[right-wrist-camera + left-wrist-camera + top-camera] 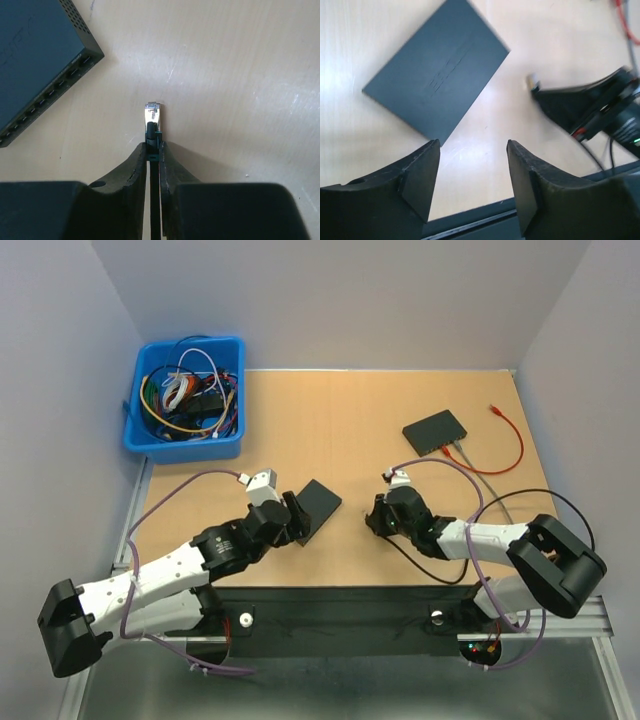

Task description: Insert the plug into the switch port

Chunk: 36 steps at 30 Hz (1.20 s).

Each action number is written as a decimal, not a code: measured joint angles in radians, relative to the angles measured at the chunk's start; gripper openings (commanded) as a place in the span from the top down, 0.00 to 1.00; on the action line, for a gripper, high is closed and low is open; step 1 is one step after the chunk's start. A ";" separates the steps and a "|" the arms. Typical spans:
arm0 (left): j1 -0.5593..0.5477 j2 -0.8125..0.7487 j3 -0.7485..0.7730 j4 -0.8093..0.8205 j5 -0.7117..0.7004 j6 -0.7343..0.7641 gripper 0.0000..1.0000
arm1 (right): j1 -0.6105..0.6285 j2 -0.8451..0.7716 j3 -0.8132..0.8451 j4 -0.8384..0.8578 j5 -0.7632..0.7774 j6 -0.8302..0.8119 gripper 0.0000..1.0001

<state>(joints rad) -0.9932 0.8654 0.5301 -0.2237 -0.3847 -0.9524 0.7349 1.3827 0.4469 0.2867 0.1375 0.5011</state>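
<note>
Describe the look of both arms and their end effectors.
The left arm and right arm have white links, bulky black joints and a purple cable looping alongside. The left end effector and right end effector each have two black, wedge-shaped fingers.

Top external: we look from high above and behind the arm bases, steeply down toward the far wall; widest of the three, taking in the whole table [350, 440], the blue bin [185, 400] at far left and both arms.

Left wrist: we ride just behind the left gripper [472, 150], facing down and forward, close over the tabletop; its two fingers fill the lower edge.

Right wrist: we sit behind the right gripper [153, 149], nearer still to the surface, aimed along its fingers.

Shared: the dark switch [315, 508] shows in all three; the right gripper and its plug [533, 80] also enter the left wrist view at right.
</note>
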 measured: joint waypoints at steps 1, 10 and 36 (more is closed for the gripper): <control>0.000 0.001 0.023 -0.007 -0.014 0.012 0.25 | 0.001 0.000 -0.004 0.000 -0.006 0.003 0.99; 0.248 0.158 0.081 0.130 0.039 0.243 0.18 | 0.092 0.029 -0.011 0.039 -0.018 0.029 1.00; 0.642 0.393 -0.158 0.862 0.436 0.477 0.11 | 0.247 -0.145 -0.071 -0.082 0.032 0.083 1.00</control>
<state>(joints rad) -0.3515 1.2579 0.3717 0.6384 0.0509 -0.4755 0.9821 1.2377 0.3763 0.2047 0.1692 0.5842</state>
